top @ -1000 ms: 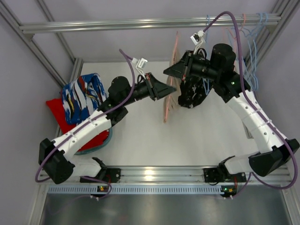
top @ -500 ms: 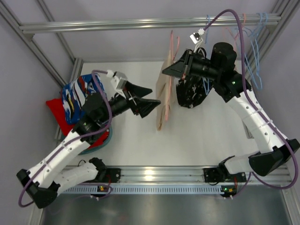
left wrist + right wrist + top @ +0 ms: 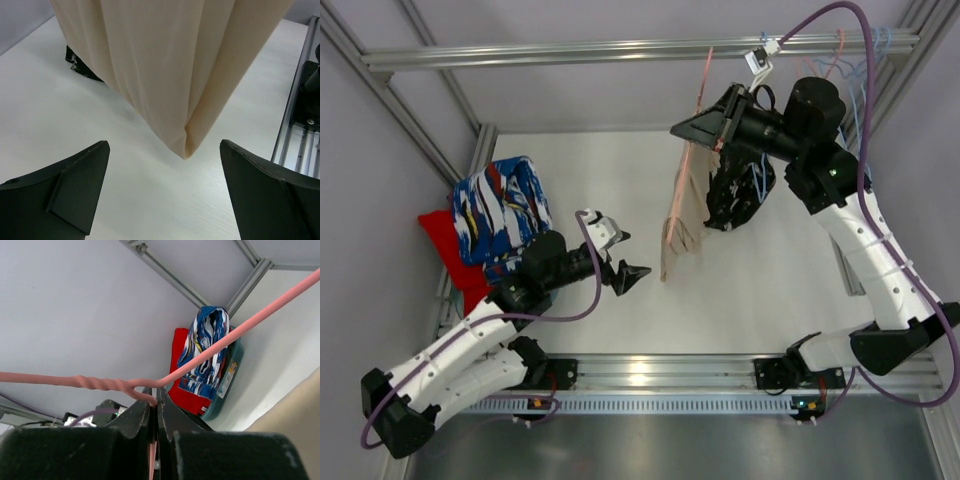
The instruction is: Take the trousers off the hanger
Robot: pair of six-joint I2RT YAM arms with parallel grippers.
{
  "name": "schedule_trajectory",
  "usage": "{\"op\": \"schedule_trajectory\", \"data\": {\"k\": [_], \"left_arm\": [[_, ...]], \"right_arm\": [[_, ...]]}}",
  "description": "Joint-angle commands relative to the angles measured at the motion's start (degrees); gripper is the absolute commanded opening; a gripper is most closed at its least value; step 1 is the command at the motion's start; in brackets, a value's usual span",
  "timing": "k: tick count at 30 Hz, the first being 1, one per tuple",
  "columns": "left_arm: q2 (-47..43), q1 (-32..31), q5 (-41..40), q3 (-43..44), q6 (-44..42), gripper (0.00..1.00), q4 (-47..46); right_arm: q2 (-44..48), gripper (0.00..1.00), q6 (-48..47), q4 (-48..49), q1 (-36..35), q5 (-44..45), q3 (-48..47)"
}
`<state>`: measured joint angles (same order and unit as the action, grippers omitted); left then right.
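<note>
The beige trousers (image 3: 683,215) hang from a pink wire hanger (image 3: 707,75) above the table. My right gripper (image 3: 712,130) is shut on the hanger's wire just below its twisted neck (image 3: 100,383). My left gripper (image 3: 631,256) stands open, well above the table, just in front of the trousers' lower corner (image 3: 186,149) and not touching it. Nothing is between its fingers (image 3: 75,187). The blue patterned trousers (image 3: 503,208) lie folded in the basket at the left.
A teal basket (image 3: 231,371) at the left edge also holds a red cloth (image 3: 445,235). A black bundle (image 3: 735,195) sits on the table behind the beige trousers. More wire hangers (image 3: 865,70) hang from the back rail at the right.
My left gripper has opened, let go of the beige trousers and drawn back toward the near left. My right arm has carried the hanger with the trousers up and slightly right.
</note>
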<state>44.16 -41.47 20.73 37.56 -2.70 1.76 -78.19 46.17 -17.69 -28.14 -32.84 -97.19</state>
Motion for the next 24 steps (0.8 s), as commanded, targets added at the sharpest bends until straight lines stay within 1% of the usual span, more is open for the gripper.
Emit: {"op": "schedule_trajectory", "data": {"k": [1,3,6,8,13,18,20,24], "left_arm": [[1.71,-1.5,-3.58,-0.91,-2.58,0.98,-8.69],[3.91,-1.85,-4.03,-1.0,-1.96,0.99,-12.46],[6.46,-2.73,-3.86,-0.56,0.93,0.98,-15.98],[7.6,-3.61,-3.59,-0.38,1.29,0.98,-17.22],[9.53,-8.18,-6.05,-0.82,-0.29,0.99,-20.38],[11.91,-8.36,-7.98,-0.47,-0.38,0.99,-22.15],[12.52,-8.36,-10.88,-0.38,-0.47,0.98,-22.33],[12.97,-8.36,-14.48,-0.91,-4.94,0.94,-23.11]], "right_arm": [[0.5,0.0,1.02,5.74,0.46,2.16,-5.82],[0.24,0.0,1.11,5.13,0.37,3.22,-6.69],[-0.29,0.0,1.64,4.86,0.54,3.83,-7.93],[-0.82,0.0,1.99,4.77,0.45,4.36,-8.28],[-1.43,0.0,2.52,5.04,0.37,4.72,-9.16],[-1.44,0.0,2.34,5.12,0.46,4.45,-9.16],[-1.44,0.0,2.43,5.04,0.46,4.19,-9.25],[-1.35,0.0,2.43,5.39,0.37,3.22,-9.16]]}}
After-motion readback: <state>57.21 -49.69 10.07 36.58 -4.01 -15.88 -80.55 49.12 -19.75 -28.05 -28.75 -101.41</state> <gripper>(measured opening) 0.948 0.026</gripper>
